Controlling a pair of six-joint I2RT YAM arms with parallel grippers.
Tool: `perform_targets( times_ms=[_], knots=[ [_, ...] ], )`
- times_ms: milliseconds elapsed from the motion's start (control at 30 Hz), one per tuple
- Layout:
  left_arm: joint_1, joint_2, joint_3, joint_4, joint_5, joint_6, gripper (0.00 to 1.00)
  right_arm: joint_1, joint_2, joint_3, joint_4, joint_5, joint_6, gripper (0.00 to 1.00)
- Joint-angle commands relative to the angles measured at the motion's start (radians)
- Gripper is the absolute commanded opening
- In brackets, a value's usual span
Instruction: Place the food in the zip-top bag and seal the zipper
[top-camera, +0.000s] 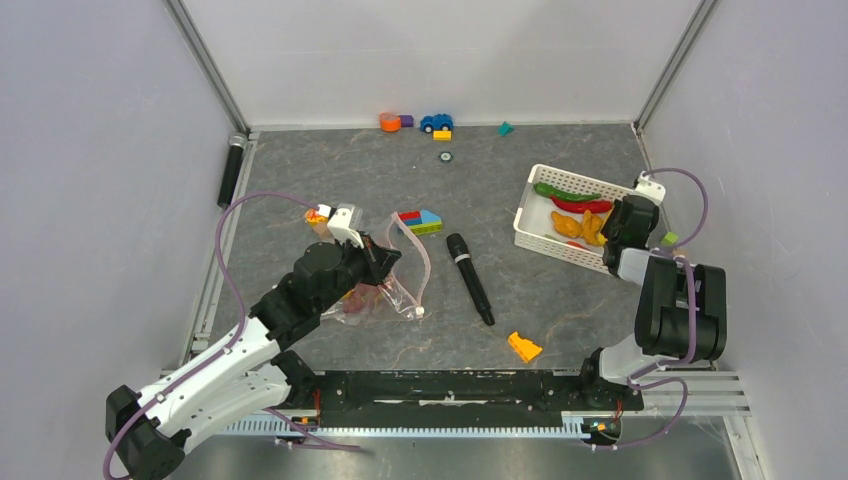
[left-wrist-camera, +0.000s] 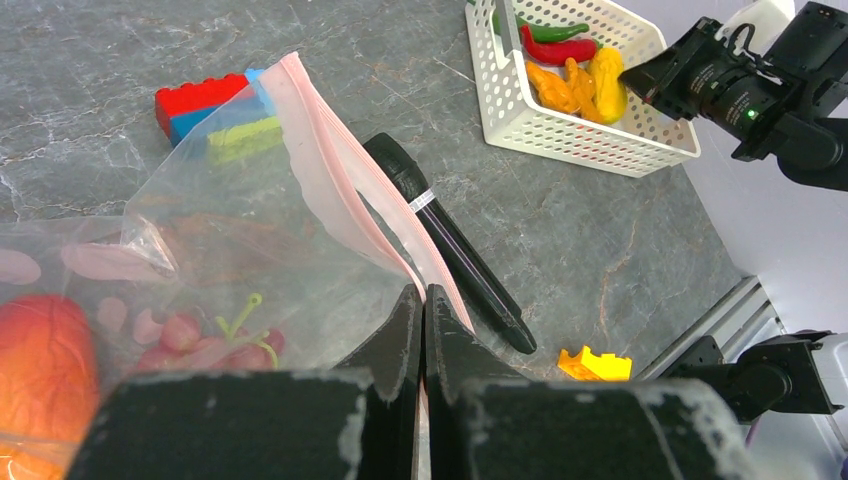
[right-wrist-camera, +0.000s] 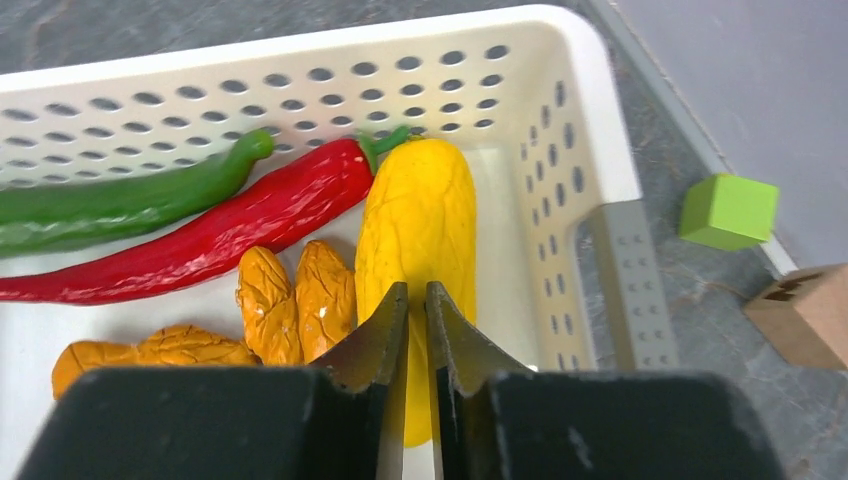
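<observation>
The clear zip-top bag lies left of centre, holding an orange-red fruit and pinkish-red grapes. My left gripper is shut on the bag's pink zipper at the mouth edge, which it holds raised; in the left wrist view the gripper pinches the strip. My right gripper is shut and empty, hovering just above the yellow food in the white basket. The basket also holds a green pepper, a red chili and orange pieces.
A black microphone lies between bag and basket. A stack of bricks sits behind the bag and an orange wedge block lies near the front. Small toys stand at the back wall. A green cube is right of the basket.
</observation>
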Motion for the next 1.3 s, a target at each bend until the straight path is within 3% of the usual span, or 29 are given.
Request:
perform_targets(
  times_ms=[0,167,267,333,400,467,567,667,900,1100,1267],
  knots=[
    [-0.003,-0.001,-0.003,0.040,-0.021,0.040,0.02,0.005,-0.018,-0.063,-0.021,-0.193,0.010,0.11],
    [-0.003,-0.001,-0.003,0.040,-0.019,0.041,0.02,0.005,-0.059,-0.108,0.086,-0.356,-0.003,0.10],
    [-0.003,-0.001,-0.002,0.037,-0.015,0.040,0.02,0.005,-0.084,-0.139,0.159,-0.443,-0.006,0.16],
    [-0.003,-0.004,-0.003,0.037,-0.019,0.043,0.02,0.005,-0.097,-0.151,0.188,-0.475,-0.004,0.29],
    [-0.003,-0.006,-0.005,0.036,-0.029,0.042,0.02,0.004,-0.100,-0.153,0.197,-0.490,0.000,0.57],
    [-0.003,-0.006,-0.002,0.034,-0.022,0.042,0.02,0.004,-0.100,-0.147,0.183,-0.484,0.000,0.76],
    [-0.003,-0.008,-0.003,0.034,-0.030,0.045,0.02,0.005,-0.099,-0.145,0.179,-0.476,0.001,0.84],
    [-0.002,-0.004,-0.001,0.034,-0.024,0.042,0.02,0.005,-0.096,-0.139,0.156,-0.450,0.003,0.98],
    [-0.003,-0.001,-0.001,0.033,-0.030,0.044,0.02,0.018,-0.116,-0.110,0.057,-0.326,-0.035,0.98],
    [-0.003,0.006,0.001,0.031,-0.036,0.046,0.02,0.070,-0.205,-0.148,0.021,0.038,-0.029,0.98],
    [-0.003,0.008,0.003,0.028,-0.040,0.048,0.02,0.070,-0.218,-0.149,0.006,0.092,0.002,0.98]
  ],
)
